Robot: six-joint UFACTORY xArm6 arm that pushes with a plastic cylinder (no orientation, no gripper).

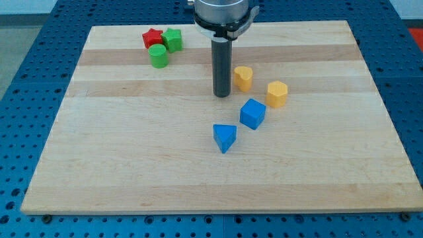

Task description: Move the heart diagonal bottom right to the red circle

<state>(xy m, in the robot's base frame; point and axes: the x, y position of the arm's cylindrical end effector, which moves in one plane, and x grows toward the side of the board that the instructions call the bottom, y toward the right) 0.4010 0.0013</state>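
Our rod stands upright over the wooden board (132,172), and we carry no gripper; my tip (222,96) rests just left of the yellow heart (243,78). We cannot see any red circle. A yellow block (277,94), a blue cube (252,114) and a blue triangle (225,137) lie nearby; a red star (153,38) and two green blocks (172,39) (158,56) sit top left

You will find no legible text, label, brand, number or sign on the board (198,178), the blocks or the rod.
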